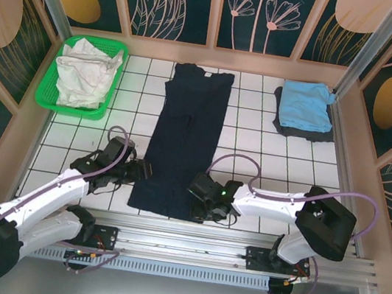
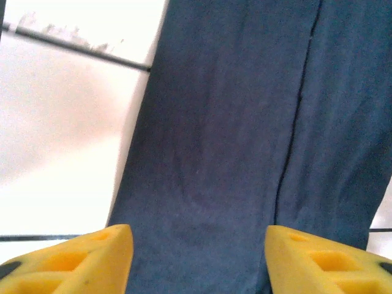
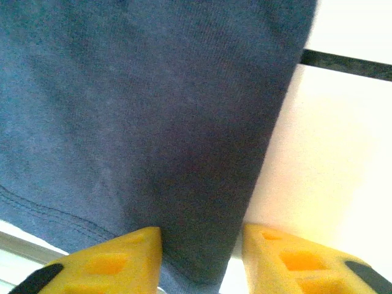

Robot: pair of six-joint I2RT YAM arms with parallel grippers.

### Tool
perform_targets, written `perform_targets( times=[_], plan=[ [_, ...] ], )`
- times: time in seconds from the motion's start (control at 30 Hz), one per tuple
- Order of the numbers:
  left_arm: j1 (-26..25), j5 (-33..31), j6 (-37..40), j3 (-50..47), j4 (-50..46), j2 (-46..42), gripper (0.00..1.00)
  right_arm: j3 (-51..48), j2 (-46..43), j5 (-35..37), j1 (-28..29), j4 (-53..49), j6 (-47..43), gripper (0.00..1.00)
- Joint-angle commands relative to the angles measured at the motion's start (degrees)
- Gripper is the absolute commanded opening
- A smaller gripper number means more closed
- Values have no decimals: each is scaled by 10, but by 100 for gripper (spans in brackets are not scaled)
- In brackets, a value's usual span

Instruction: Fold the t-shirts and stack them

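One navy t-shirt [image 1: 182, 141], one light blue [image 1: 305, 106], one white [image 1: 84, 73] (in basket [image 1: 68, 107]).

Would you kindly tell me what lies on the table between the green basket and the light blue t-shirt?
The dark navy t-shirt, laid out lengthwise with bare tiles either side, as the top view shows.

1. Left arm [image 1: 46, 196]: white links, black joints, lilac cable [image 1: 114, 131] looping at its wrist's 12 o'clock.
2. Right arm [image 1: 271, 198]: same white-and-black build, small green light [image 1: 224, 193].
3. Fingers [image 2: 92, 263]: yellow wedges with recessed pockets.
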Motion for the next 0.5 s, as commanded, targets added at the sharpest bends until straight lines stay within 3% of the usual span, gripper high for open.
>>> perform_targets(
  times=[0.0, 0.23, 0.3, 0.47],
  plan=[
    [-21, -24, -50, -16, -53, 0, 54, 3, 31, -61, 31, 9, 0, 37],
    [-88, -66, -81, 15, -135, 7, 50, 17, 13, -71, 32, 25, 0, 25],
    [-105, -59, -94, 6, -143, -5, 48, 28, 16, -72, 32, 23, -5, 19],
    [-134, -49, -113, -25, -140, -9, 40, 35, 15, -84, 31, 38, -7, 13]
  ],
)
